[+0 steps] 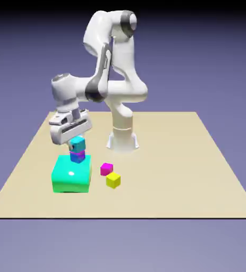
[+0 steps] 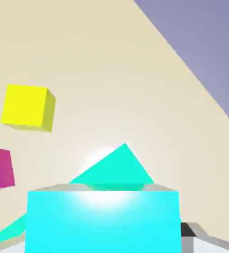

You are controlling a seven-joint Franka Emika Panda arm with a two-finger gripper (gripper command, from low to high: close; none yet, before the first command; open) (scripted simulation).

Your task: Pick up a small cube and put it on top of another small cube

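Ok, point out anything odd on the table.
Nothing looks spilled or damaged. One mild oddity: the purple cube seems perched near the far edge of the green block, while the pink and yellow cubes sit on the table.

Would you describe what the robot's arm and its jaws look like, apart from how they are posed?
The arm is glossy white with rounded, tube-like segments and dark grey bands or caps at some joints. Its base is white and flares at the foot. The hand is a pale, elongated block with dark details. The jaws are mostly hidden, though whitish-grey and black parts show in the hand view.
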